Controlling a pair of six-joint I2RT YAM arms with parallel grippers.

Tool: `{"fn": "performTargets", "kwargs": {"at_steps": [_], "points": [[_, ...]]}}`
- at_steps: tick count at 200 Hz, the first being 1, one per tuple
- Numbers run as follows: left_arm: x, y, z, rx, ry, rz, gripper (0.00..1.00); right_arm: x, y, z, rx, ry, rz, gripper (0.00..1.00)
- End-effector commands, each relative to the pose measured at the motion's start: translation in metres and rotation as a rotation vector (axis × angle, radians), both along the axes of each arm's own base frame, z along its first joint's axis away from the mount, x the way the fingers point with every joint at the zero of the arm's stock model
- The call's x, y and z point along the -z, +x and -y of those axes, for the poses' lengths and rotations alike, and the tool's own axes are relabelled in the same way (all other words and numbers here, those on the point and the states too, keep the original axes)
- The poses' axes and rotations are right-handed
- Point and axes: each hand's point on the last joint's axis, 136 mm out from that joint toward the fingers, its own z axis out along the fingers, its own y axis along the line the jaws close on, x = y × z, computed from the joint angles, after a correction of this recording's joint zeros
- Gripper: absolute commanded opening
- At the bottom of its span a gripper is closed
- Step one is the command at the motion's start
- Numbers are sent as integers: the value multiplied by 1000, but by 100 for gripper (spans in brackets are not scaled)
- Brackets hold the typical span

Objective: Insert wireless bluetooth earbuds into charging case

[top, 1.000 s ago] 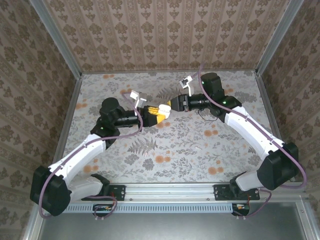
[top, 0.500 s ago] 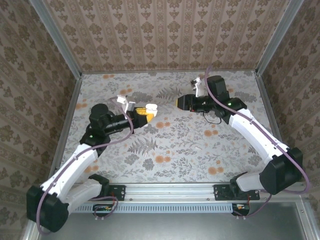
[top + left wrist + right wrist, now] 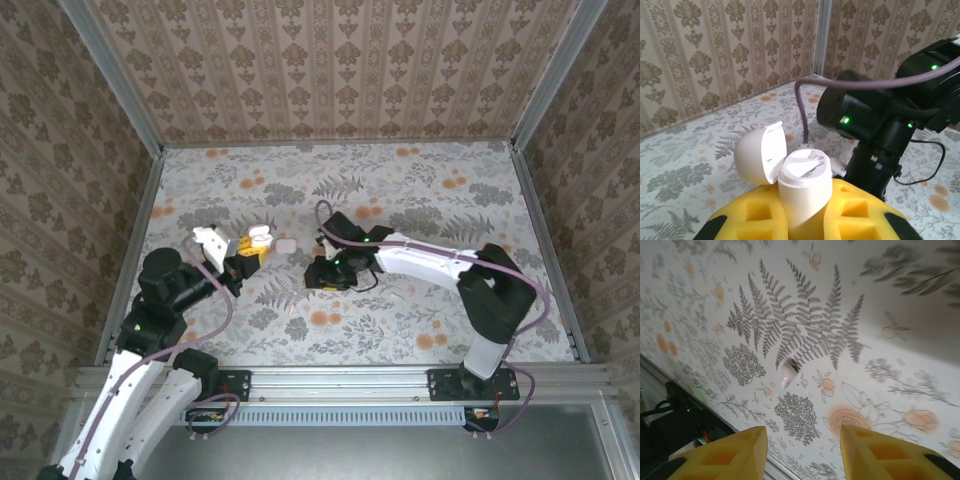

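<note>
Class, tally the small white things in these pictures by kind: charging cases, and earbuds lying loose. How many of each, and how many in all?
Charging cases: 2, the open case in the left gripper and a second case lying beside it
Loose earbuds: 2
Total: 4

floral table cover [image 3: 430,190], patterned wallpaper walls [image 3: 330,70], metal rail [image 3: 340,380] along near edge.

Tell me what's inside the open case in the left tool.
White moulded wells show in the charging case, lid flipped back; whether they are filled is unclear. The left tool hides its base.
</note>
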Motion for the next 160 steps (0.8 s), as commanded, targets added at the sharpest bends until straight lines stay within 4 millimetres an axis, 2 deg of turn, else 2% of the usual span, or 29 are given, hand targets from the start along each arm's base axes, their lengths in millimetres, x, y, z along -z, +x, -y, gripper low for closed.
{"fn": "performTargets", "kwargs": {"at_steps": [1, 25, 57, 115, 160], "points": [[19, -2, -13, -55, 67, -22, 0, -1, -9, -21, 5, -51, -41, 44], [19, -9, -16, -59, 66, -18, 0, 18, -24, -26, -12, -143, -103, 44], [23, -14, -19, -59, 74, -19, 0, 26, -33, -32, -18, -206, -113, 44], [23, -17, -18, -50, 63, -13, 0, 43, -34, -39, 9, -293, -118, 45], [23, -19, -18, -42, 61, -12, 0, 48, -25, -56, 10, -281, -103, 40]]}}
